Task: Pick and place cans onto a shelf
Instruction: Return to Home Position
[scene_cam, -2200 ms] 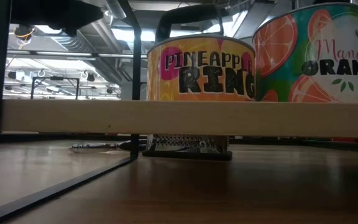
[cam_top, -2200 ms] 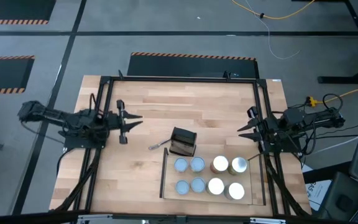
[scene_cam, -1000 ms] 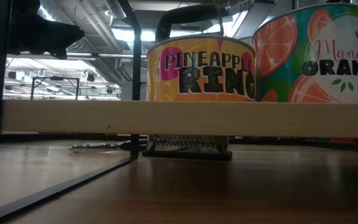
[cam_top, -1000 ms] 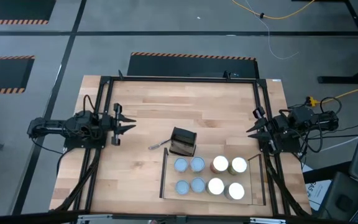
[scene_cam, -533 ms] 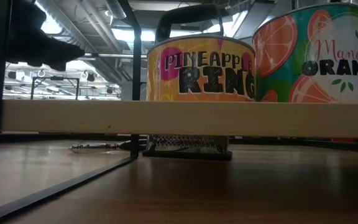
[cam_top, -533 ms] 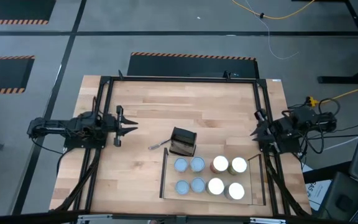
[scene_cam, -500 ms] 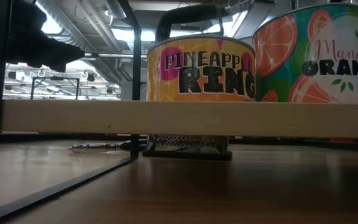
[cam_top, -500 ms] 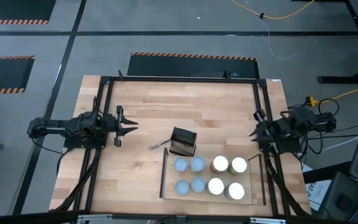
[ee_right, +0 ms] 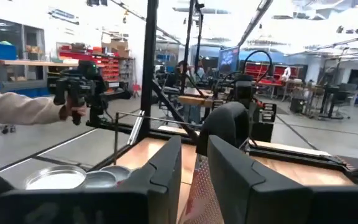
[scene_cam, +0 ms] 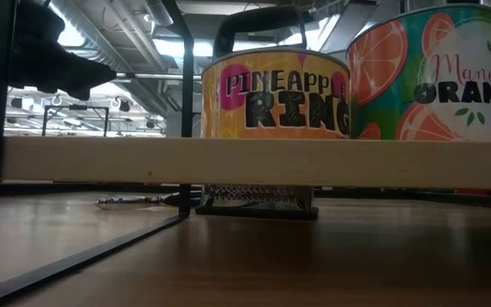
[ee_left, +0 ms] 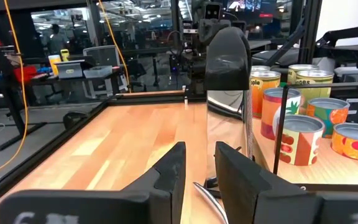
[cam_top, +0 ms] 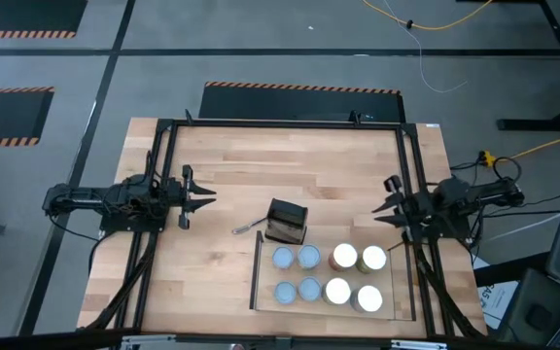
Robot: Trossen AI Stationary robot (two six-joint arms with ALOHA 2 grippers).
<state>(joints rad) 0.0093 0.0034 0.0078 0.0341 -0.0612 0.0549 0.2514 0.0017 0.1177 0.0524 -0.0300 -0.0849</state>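
Leftmost, the left gripper (cam_top: 208,197) hovers over the left part of the table (cam_top: 290,165), pointing inward, its fingers (ee_left: 173,171) set at a narrow gap and holding nothing; near the middle sits a small black box (cam_top: 287,221) with a thin silvery piece, possibly a handle, sticking out beside it; just beside the box stands the shelf (cam_top: 255,277), and all eight cans (cam_top: 336,291) stand on it in two rows of four, the pale-blue tops to the left, the white ones to the right; from table height a pineapple can (scene_cam: 275,94) and an orange can (scene_cam: 429,72) stand upright on its wooden board; at the table's right edge the right gripper (cam_top: 381,206) hangs near the shelf's far corner, apart from the cans, its fingers (ee_right: 166,171) likewise narrowly parted and empty.
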